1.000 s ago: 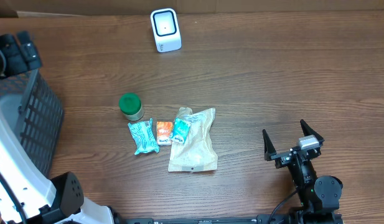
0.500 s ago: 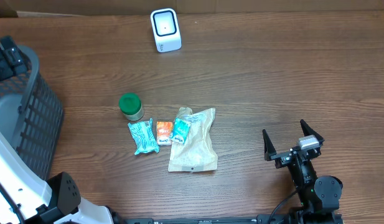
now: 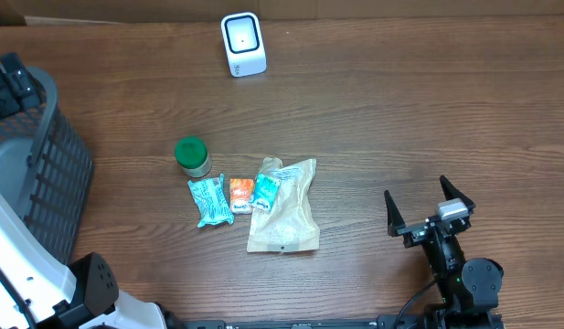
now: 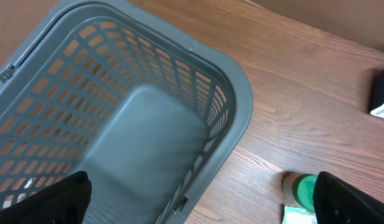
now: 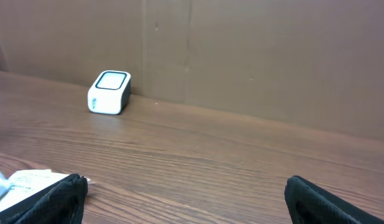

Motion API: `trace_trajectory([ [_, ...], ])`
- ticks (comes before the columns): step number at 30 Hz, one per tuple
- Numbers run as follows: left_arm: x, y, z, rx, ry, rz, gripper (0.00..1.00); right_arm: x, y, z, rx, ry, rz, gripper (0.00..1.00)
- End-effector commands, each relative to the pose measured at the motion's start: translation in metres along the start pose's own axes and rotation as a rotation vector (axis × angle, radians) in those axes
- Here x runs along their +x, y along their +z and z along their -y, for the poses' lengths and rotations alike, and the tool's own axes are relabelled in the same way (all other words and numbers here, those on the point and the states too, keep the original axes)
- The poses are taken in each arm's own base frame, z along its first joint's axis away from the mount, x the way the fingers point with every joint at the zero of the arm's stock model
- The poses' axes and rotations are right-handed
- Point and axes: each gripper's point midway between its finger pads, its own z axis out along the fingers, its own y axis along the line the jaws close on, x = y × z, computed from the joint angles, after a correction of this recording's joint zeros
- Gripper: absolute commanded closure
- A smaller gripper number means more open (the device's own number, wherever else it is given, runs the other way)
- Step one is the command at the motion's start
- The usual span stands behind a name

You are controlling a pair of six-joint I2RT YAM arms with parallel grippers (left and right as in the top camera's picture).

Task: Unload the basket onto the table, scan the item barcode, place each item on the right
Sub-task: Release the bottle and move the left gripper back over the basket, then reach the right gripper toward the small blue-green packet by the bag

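Observation:
The white scanner (image 3: 242, 43) stands at the table's far edge and shows far off in the right wrist view (image 5: 109, 92). A cluster of items lies mid-table: a green-lidded jar (image 3: 192, 156), a teal packet (image 3: 209, 201), a small orange packet (image 3: 241, 195), a second teal packet (image 3: 267, 192) and a beige pouch (image 3: 286, 212). My left gripper (image 4: 201, 208) hangs open over the right rim of the grey basket (image 4: 238, 93), with the jar (image 4: 300, 188) beside its right finger. My right gripper (image 3: 416, 188) stands open and empty at the front right, well right of the pouch.
The grey mesh basket (image 3: 58, 174) fills the left edge of the table. A brown wall backs the table behind the scanner. Bare wood lies between the item cluster and the right gripper (image 5: 185, 202).
The left arm's black head at the top left shifted a little left and slightly down, uncovering more of the basket's rim. The right arm and the items have not moved.

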Motion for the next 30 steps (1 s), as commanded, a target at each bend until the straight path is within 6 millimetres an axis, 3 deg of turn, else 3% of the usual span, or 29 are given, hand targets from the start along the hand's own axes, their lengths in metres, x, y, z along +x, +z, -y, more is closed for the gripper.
trace_trajectory([
  [1, -0.003, -0.009, 0.001, 0.012, 0.014, 0.03, 0.01, -0.002, 0.0, -0.007, -0.039, 0.023, 0.021, 0.0],
  [7, -0.003, -0.009, 0.001, 0.012, 0.014, 0.03, 0.0, -0.02, -0.005, -0.033, -0.199, 0.089, 0.066, 0.0],
  [15, -0.003, -0.009, 0.001, 0.012, 0.014, 0.03, 0.0, -0.067, -0.008, -0.048, -0.322, 0.177, 0.018, 0.0],
  [22, -0.003, -0.009, 0.001, 0.012, 0.014, 0.029, 0.01, -0.077, 0.017, -0.058, -0.43, 0.319, -0.295, 0.0],
  [30, -0.003, -0.009, 0.001, 0.012, 0.014, 0.029, 0.01, -0.058, 0.05, -0.056, -0.432, 0.538, -0.758, 0.0],
])
